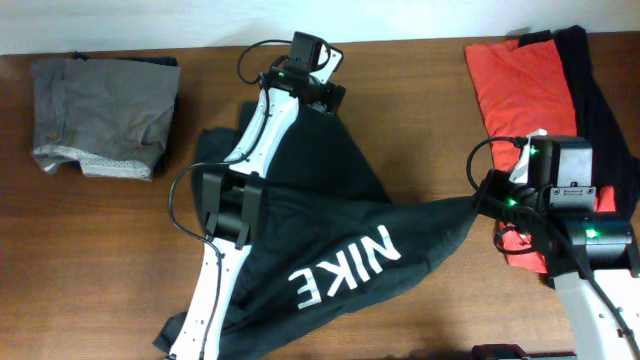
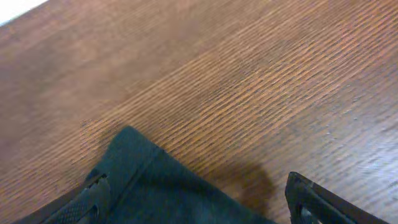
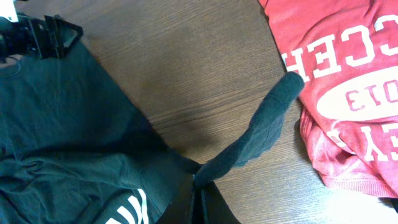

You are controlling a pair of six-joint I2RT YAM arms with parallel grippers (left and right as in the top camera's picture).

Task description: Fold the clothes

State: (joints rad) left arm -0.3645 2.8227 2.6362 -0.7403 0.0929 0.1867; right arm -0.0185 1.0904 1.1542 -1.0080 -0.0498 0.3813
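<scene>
The black T-shirt [image 1: 330, 200] with white NIKE letters lies spread and rumpled in the middle of the table. My left gripper [image 1: 322, 98] is at its far corner. In the left wrist view it [image 2: 196, 200] is open, with the shirt's corner [image 2: 155, 183] lying between the fingers. My right gripper [image 1: 480, 198] is at the shirt's right edge. In the right wrist view it [image 3: 199, 190] is shut on a bunched fold of the black shirt [image 3: 62, 124], with a twisted tail of fabric sticking out.
A red white-printed shirt [image 1: 515, 80] and another black shirt [image 1: 600, 90] lie at the far right. The red one also shows in the right wrist view [image 3: 348, 81]. A folded grey-brown garment [image 1: 105, 115] lies at the far left. Bare wood [image 1: 420, 110] lies between the shirts.
</scene>
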